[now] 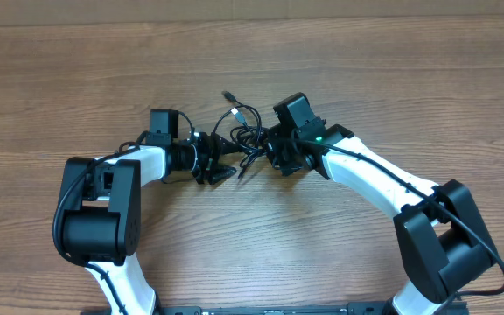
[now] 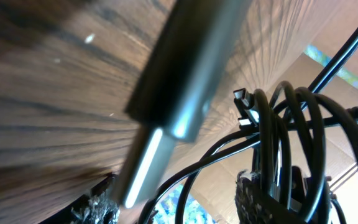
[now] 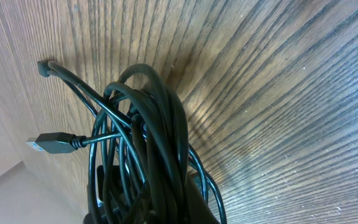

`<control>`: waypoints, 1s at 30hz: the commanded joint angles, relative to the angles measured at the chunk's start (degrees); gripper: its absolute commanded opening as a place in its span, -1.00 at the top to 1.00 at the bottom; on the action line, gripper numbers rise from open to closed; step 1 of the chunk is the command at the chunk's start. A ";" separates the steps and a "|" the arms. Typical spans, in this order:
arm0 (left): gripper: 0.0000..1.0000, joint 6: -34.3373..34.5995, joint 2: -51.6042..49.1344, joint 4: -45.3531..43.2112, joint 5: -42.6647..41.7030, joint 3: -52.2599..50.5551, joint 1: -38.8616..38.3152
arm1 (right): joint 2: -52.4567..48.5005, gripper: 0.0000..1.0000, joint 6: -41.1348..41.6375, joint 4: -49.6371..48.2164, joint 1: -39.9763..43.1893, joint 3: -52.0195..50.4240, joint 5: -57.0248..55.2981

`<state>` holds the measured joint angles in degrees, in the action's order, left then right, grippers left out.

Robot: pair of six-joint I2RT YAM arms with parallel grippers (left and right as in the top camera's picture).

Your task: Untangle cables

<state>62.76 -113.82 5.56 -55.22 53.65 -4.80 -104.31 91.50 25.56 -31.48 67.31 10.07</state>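
The cables (image 1: 241, 131) are a tangle of thin black cords lying mid-table between my two arms, with a silver-tipped plug (image 1: 227, 93) sticking out at the far side. My left gripper (image 1: 220, 168) reaches into the tangle from the left. In the left wrist view its fingers (image 2: 179, 210) stand apart with two strands running between them, cable loops (image 2: 303, 143) hang at the right, and a blurred silver-tipped plug (image 2: 185, 93) crosses close to the lens. My right gripper (image 1: 274, 150) is shut on the thick bundle (image 3: 157, 124). A USB plug (image 3: 42, 143) sticks out to the left.
The wooden table (image 1: 392, 70) spreads out on all sides of the tangle. The white arm links (image 1: 370, 175) and their own thicker black cables flank the tangle at left and right. A small angled plug (image 3: 42, 65) rests on the wood.
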 commanded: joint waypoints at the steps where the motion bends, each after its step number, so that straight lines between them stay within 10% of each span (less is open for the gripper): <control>1: -0.21 3.58 -2.97 -0.11 4.72 -1.01 0.39 | 1.55 0.92 -0.02 -0.24 0.22 0.13 0.28; 30: -0.24 6.01 -2.97 -11.41 -10.97 -1.01 -2.93 | 1.55 0.92 0.00 -0.50 0.24 0.13 0.31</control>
<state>68.69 -115.85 -5.63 -61.89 53.17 -6.28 -104.31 91.57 25.32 -31.11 67.31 9.78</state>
